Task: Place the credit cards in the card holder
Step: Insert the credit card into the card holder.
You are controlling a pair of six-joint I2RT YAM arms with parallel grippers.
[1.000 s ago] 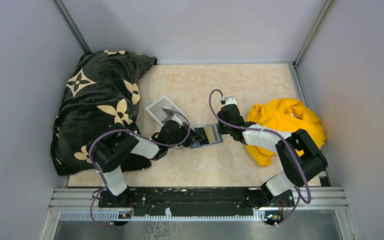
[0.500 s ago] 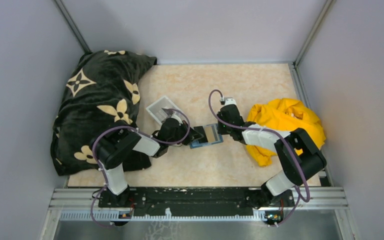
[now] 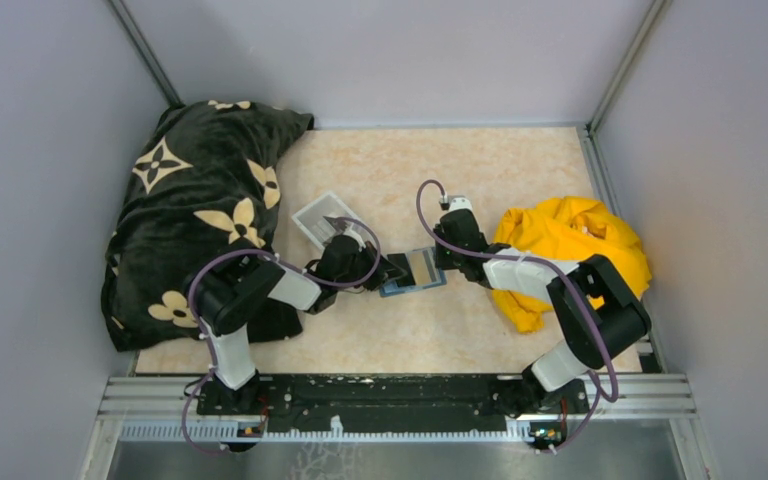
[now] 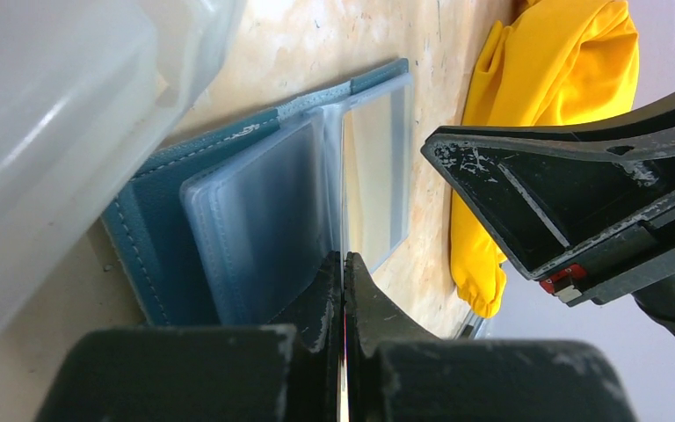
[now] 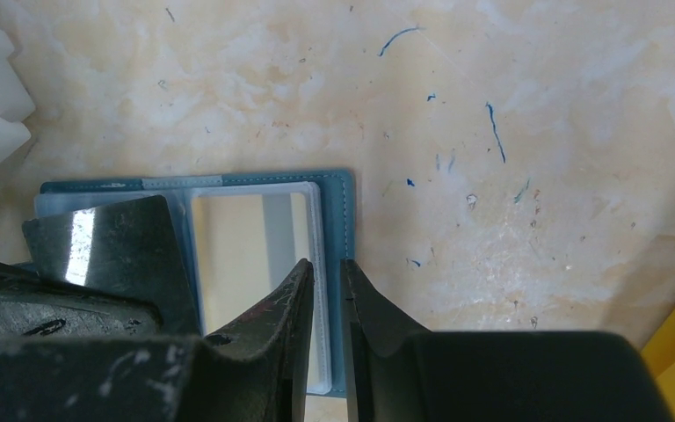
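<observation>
The teal card holder (image 5: 246, 246) lies open mid-table, hemmed in from both sides. The left gripper (image 4: 344, 257) is clamped on a black credit card (image 5: 105, 251) over its left half, and the right gripper (image 5: 325, 264) has its jaws narrowly parted at the right sleeve edge, pinching or only pressing I cannot tell. A clear tray (image 3: 322, 215) sits just far-left, a yellow cloth (image 3: 570, 240) right and a black flowered blanket (image 3: 200, 200) left, with bare room far and near. The beige marbled tabletop (image 3: 480, 170) shows blue scuffs, and grey walls close three sides.

Left gripper (image 4: 344, 264), jaws closed on a black card (image 5: 105, 255), faces right gripper (image 5: 327, 272), jaws pinching the right edge of the card holder (image 3: 418, 270).
</observation>
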